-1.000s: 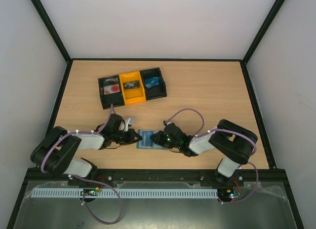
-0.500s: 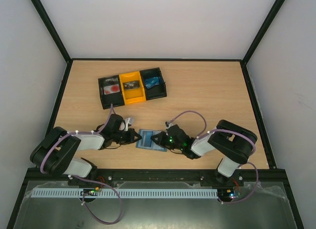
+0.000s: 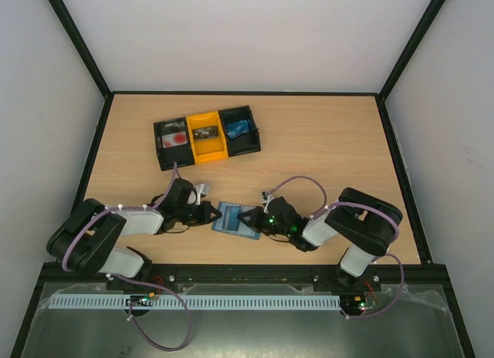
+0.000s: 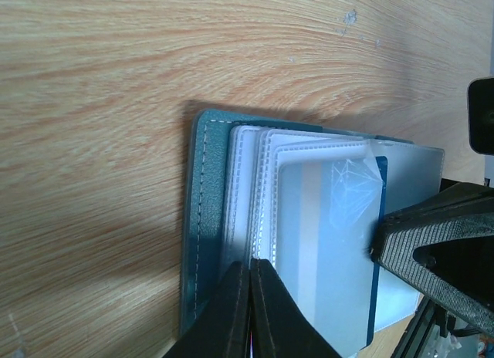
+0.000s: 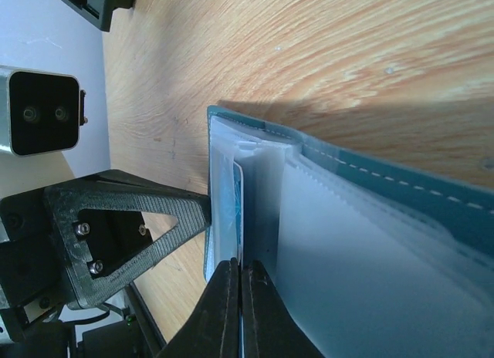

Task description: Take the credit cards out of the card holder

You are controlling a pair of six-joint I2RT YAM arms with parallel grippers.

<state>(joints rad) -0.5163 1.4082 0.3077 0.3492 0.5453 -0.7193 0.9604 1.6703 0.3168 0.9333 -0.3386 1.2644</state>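
The slate-blue card holder (image 3: 231, 218) lies open on the table between my two grippers. Its teal stitched cover (image 4: 202, 219) and clear sleeves show in the left wrist view. My left gripper (image 3: 213, 213) is shut on the sleeves' edge at the holder's left side (image 4: 251, 267). My right gripper (image 3: 248, 217) is shut on the thin edge of a blue credit card (image 5: 238, 200) that sticks out of a sleeve, its fingers closed at that edge (image 5: 241, 271). The card shows pale through the plastic (image 4: 328, 242). The holder's cover runs along the right (image 5: 386, 180).
A black-and-yellow three-compartment tray (image 3: 162, 153) stands at the back left with small items in it. The right gripper's finger (image 4: 440, 246) sits against the blue card's edge. The left gripper's finger (image 5: 123, 234) faces me in the right wrist view.
My right gripper has moved only slightly. The holder has tilted a little. The left gripper holds still.
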